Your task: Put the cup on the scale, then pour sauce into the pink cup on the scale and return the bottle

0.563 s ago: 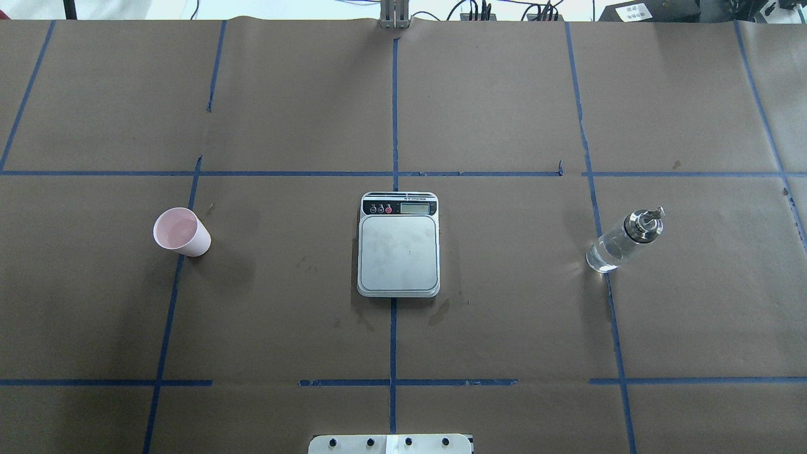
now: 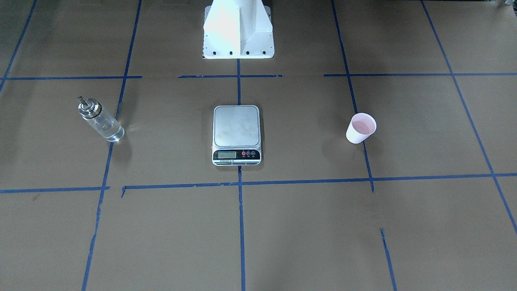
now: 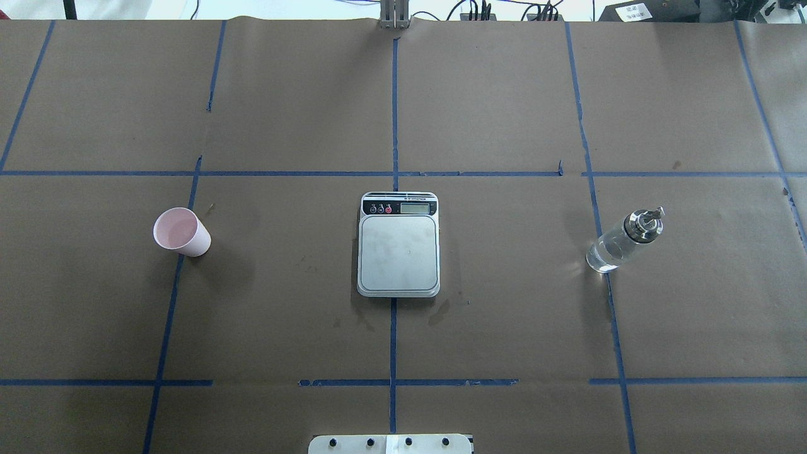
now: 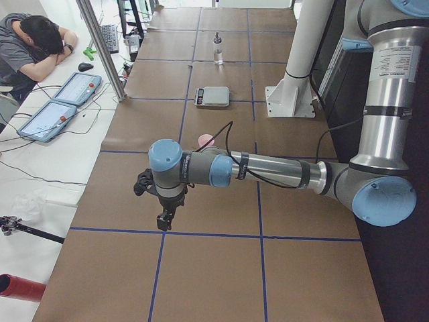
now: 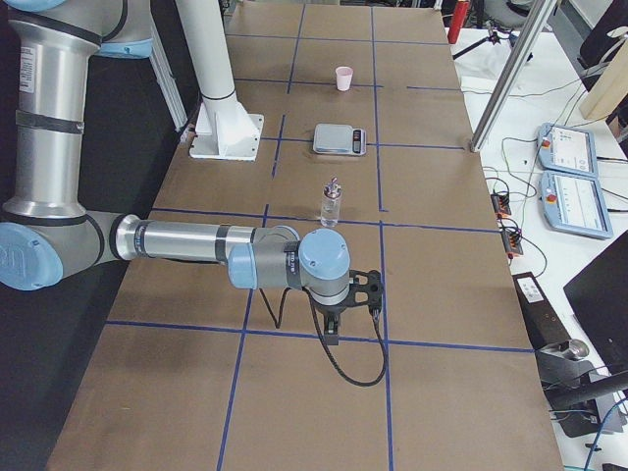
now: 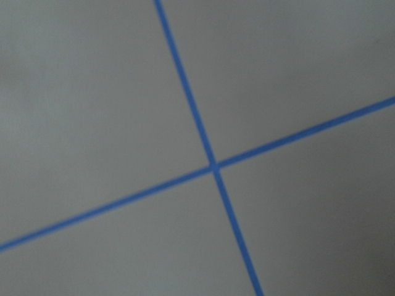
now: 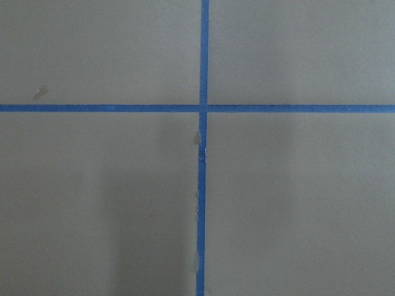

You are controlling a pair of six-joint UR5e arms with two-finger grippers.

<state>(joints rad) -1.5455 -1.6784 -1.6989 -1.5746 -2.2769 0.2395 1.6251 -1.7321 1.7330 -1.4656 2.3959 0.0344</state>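
The pink cup (image 3: 181, 231) stands upright on the brown paper at the table's left, but on the right in the front view (image 2: 360, 128). The scale (image 3: 398, 244) lies at the centre with its silver platform bare. The glass bottle (image 3: 624, 240) with its silver cap stands at the right, its clear sauce barely visible. The left gripper (image 4: 163, 218) hangs over the table's left end, well short of the cup (image 4: 206, 141). The right gripper (image 5: 334, 334) hangs over the right end, short of the bottle (image 5: 332, 203). Both are open. Both wrist views show only paper and tape.
Blue tape lines (image 3: 394, 107) divide the brown paper into squares. The white robot base (image 2: 238, 28) stands behind the scale. A person and tablets (image 4: 64, 100) are beside the table's far side.
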